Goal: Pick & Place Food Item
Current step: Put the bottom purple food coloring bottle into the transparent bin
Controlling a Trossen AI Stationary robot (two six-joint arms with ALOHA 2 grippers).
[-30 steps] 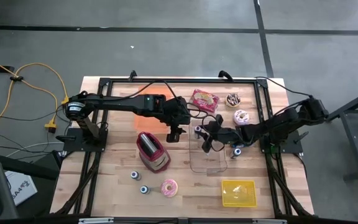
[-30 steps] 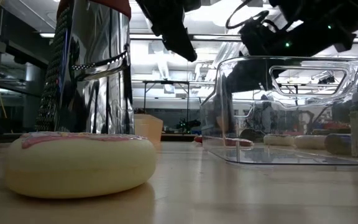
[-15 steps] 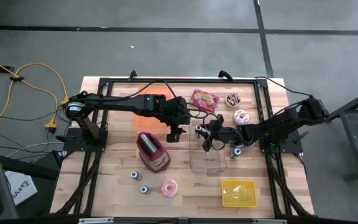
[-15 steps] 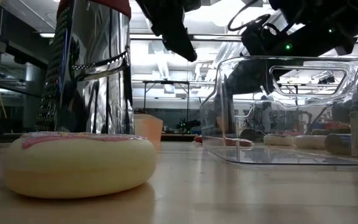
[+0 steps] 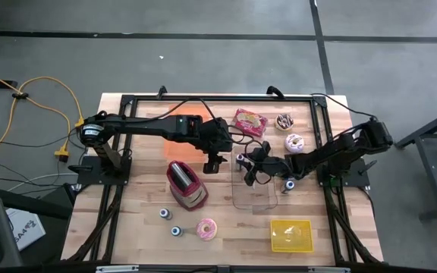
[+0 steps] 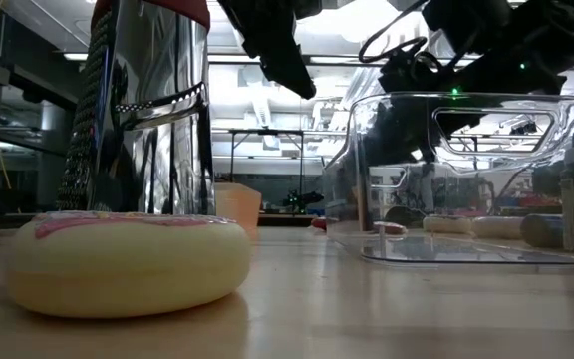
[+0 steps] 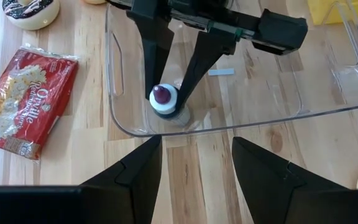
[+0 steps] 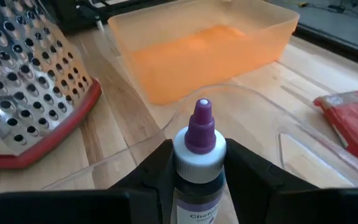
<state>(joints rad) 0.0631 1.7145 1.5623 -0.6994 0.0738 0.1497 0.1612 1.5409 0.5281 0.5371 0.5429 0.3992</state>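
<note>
- One small bottle [image 8: 197, 168] with a purple nozzle cap is what I am carrying; it sits upright between the right gripper [image 7: 166, 93]'s two fingers, which are narrowed onto its body just below the white collar.
- In the left wrist view I see it from above: cap up, fingers on either side, hanging inside the near corner of the clear bin [image 7: 328, 106], just within its rounded wall.
- Its long axis runs vertical, along the way down into the bin, so I judge the coming move to be a straight lowering and then a release; whether its base already touches the bin floor I cannot tell.
- The right gripper [image 5: 253, 171] reaches in from the table's right side over the bin's left end, so this arm is plainly the one on the job.
- The left gripper [image 5: 212, 161] hovers just beside the bin's left wall, above bare wood, fingers partly open and holding nothing.
- Around the bin: a metal grater [image 5: 187, 184] with a red rim beside it on the left, an orange tray [image 8: 210, 50] beyond, and a red popcorn bag [image 7: 27, 102] near the bin's far edge.
- Further out lie a pink-iced doughnut [image 5: 206, 228], a yellow container [image 5: 291, 235] and two more doughnuts [image 5: 294, 142] near the right arm.
</note>
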